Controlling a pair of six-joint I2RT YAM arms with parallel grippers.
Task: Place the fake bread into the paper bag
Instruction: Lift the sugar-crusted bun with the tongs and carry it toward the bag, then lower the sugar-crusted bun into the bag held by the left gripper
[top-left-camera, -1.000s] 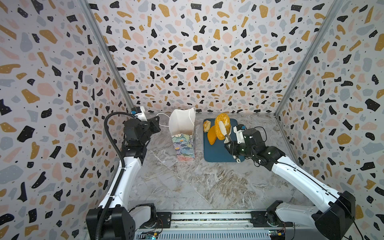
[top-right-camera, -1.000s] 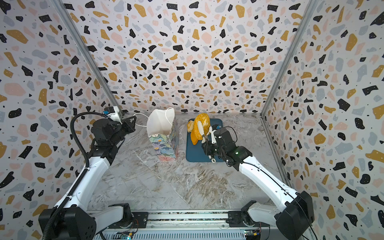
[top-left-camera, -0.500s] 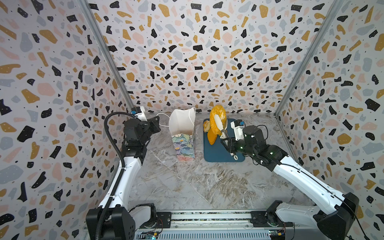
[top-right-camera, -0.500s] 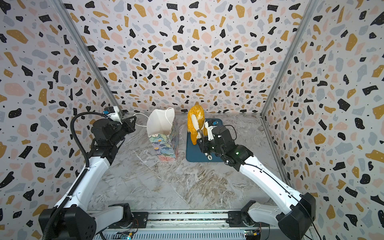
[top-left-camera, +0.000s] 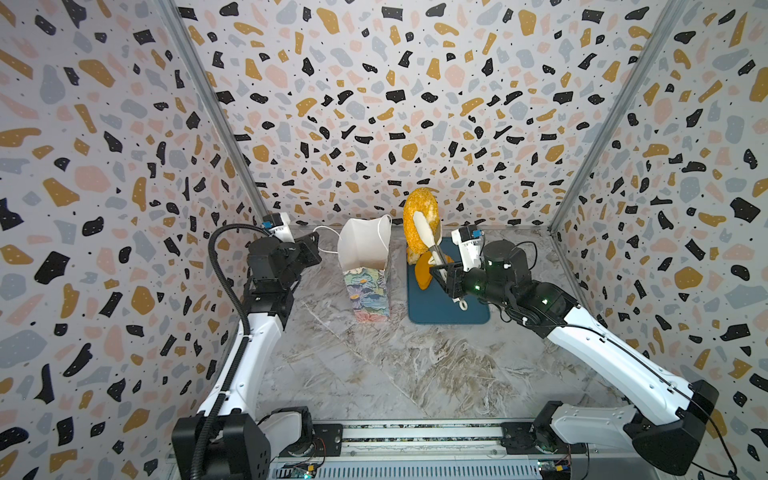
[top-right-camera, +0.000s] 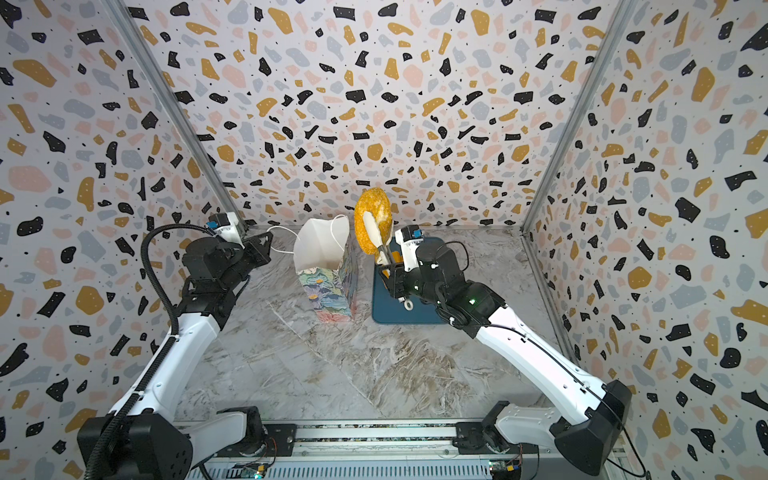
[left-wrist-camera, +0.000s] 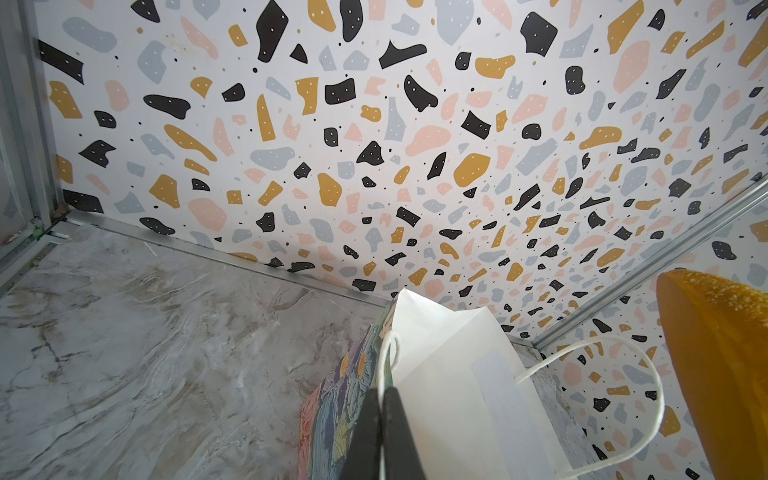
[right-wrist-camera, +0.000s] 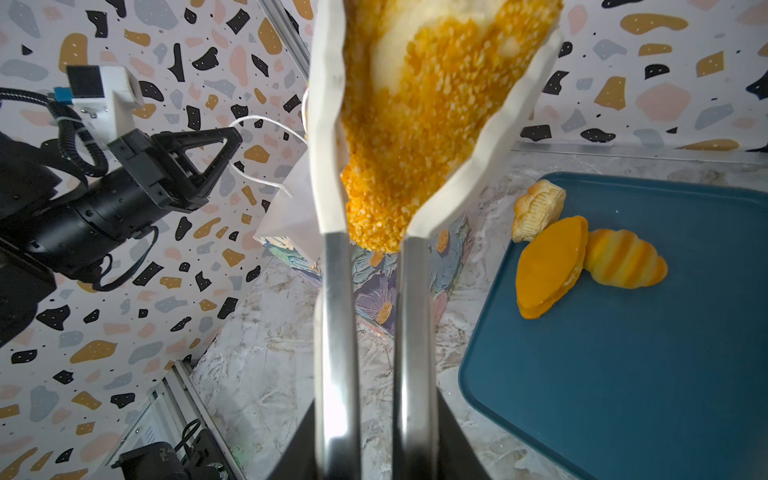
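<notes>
Okay, so in both top views the right gripper (top-left-camera: 422, 222) has the seeded loaf (top-left-camera: 410, 239) pinched between its long white fingers. The loaf is standing on end in the air, over the far corner of the blue tray (top-left-camera: 453, 313). It's just beside the open mouth of the paper bag (top-left-camera: 366, 293), not over it yet. The bag stands upright on the table next to the tray, and the left gripper (top-left-camera: 312, 249) sits at its other side.

From the left wrist, that gripper's black fingers (left-wrist-camera: 368, 419) are pressed together on the bag's cord handle (left-wrist-camera: 388, 353). I can see the white lining gaping open past them, and one orange edge of the loaf off to the side.

From the right wrist, the pads (right-wrist-camera: 328, 124) squeeze the loaf's lower end, with the bag behind them. A plaited pastry (right-wrist-camera: 538, 208), a smooth orange oval (right-wrist-camera: 548, 266) and a ridged roll (right-wrist-camera: 623, 259) wait on the tray.

I'd call this the carry step. Next I need to slide the loaf over the mouth and lower it end-first. The bag looks narrow for it, so I shouldn't let go until it's properly inside.
</notes>
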